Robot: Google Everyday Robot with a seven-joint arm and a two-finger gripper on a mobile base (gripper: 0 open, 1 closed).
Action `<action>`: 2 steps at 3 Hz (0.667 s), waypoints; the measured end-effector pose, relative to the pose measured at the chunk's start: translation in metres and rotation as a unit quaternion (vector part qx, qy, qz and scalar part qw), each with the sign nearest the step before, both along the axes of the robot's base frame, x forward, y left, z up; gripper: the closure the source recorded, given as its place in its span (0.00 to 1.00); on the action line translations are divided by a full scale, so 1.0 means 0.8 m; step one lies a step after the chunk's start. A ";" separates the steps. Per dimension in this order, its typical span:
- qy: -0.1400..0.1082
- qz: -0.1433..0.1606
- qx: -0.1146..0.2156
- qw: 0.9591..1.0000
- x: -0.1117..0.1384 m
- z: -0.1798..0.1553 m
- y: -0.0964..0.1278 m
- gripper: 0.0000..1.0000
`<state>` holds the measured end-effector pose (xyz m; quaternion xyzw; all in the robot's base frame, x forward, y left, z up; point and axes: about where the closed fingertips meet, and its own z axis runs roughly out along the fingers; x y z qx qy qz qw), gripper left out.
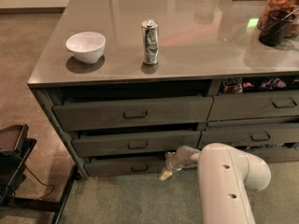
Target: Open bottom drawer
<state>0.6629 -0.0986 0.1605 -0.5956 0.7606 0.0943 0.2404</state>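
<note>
The bottom drawer (pixel 112 165) is the slim dark grey-green front at the foot of the left stack, with a small loop handle (pixel 139 168) at its centre. A thin dark gap shows along its top edge. My gripper (pixel 165 172) is low down at the drawer's right end, to the right of the handle and just above the carpet. It reaches in from my white arm (pixel 229 171) at the lower right. The arm hides the area right of the drawer.
Two taller grey drawers (pixel 135 112) sit above it, and a second stack (pixel 254 107) is to the right. On the counter stand a white bowl (pixel 86 46), a can (pixel 150 42) and a dark container (pixel 275 27). A black stand (pixel 14 167) is at the lower left.
</note>
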 end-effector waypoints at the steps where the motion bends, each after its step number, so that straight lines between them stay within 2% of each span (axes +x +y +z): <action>1: 0.000 0.000 0.000 1.000 0.000 0.000 0.000 0.42; 2: 0.000 0.000 0.000 1.000 0.000 0.006 0.000 0.64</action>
